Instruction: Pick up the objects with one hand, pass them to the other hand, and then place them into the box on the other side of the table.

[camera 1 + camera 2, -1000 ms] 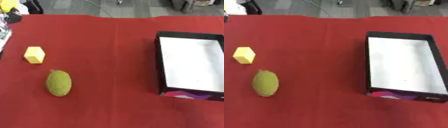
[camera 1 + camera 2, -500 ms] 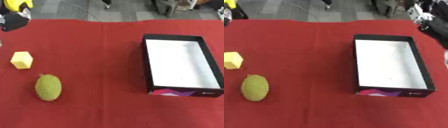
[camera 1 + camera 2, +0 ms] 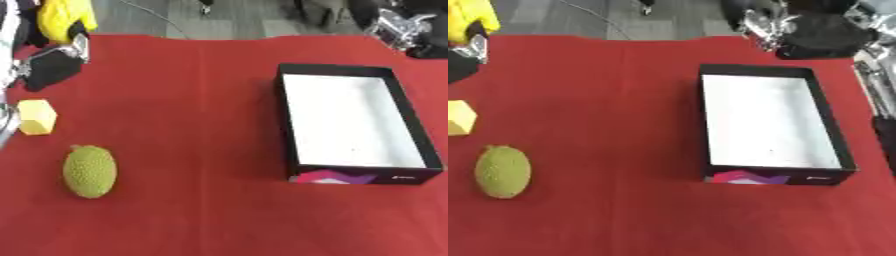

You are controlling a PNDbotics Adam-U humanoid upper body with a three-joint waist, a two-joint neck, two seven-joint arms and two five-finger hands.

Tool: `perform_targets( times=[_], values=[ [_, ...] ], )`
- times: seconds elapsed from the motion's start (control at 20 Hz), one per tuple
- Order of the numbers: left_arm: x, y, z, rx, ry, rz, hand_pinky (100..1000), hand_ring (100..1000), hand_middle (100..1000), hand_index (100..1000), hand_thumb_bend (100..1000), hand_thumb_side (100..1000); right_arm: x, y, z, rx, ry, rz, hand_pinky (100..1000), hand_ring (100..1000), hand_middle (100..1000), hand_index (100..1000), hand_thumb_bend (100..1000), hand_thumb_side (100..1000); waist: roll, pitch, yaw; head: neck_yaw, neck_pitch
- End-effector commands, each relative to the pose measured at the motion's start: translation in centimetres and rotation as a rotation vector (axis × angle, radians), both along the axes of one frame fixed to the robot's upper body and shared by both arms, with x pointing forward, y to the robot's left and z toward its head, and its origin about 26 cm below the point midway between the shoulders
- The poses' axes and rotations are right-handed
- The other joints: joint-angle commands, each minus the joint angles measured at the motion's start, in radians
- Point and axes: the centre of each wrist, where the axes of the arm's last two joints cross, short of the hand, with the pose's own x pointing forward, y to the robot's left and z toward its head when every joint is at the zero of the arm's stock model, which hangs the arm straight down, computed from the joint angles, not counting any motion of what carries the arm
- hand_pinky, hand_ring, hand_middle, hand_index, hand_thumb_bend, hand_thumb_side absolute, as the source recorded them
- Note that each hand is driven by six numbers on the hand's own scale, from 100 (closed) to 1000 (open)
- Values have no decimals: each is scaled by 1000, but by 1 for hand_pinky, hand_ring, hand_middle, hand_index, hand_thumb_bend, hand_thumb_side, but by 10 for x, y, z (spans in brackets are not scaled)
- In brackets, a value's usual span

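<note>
Clearly nothing boxed yet: holds nothing in the right hand, shows only a white floor inside the box, counts both pieces as untouched.

Nearest, toward the left front of the red table (image 3: 201, 215): a green bumpy round fruit (image 3: 89, 171). Lies touched by nothing. Just beyond it, close to the left edge: a yellow block (image 3: 37, 116). Sits flat, apart from the fruit, with a clear strip of cloth between them.

Across on the right: the box (image 3: 284, 120), black-walled, open at the top, well apart from both pieces. Leaves a broad band of bare cloth down the middle, probably the natural place for a hand-to-hand pass.

Farther back at the upper left: the left hand (image 3: 52, 67), black and silver, over the far left of the table, beyond the block. Cannot tell whether spread or curled. At the far right, past the box's back wall: the right hand (image 3: 765, 26), likewise impossible to read as open or closed.

Remains to be done, judging by the layout: lift each piece on the left, pass it over mid-table, lower it into the box. Worth minding the block's closeness to the left edge and the box's raised near wall on the way in.
</note>
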Motion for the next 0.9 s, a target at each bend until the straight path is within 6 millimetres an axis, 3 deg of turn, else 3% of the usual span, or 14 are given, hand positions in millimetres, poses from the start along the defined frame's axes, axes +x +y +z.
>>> perform_targets(
  times=[0.05,0.35,0.9],
  values=[
    [-10,-9,-2,61,-81,-67,513,420,315,430,100,319,-7,21,4,-78,-28,76,1000,1000,935,1000,100,446,0,-26,-1,-22,-1],
    [-16,-23,-19,134,-176,-130,514,423,312,428,100,300,-11,52,3,-148,-16,151,1000,1000,934,1000,100,452,-2,-30,3,-43,6],
    [-28,-46,-31,247,-298,-260,530,439,320,426,100,247,-14,78,5,-192,-11,66,1000,1000,926,1000,100,436,-2,-28,23,-66,9]
  ],
)
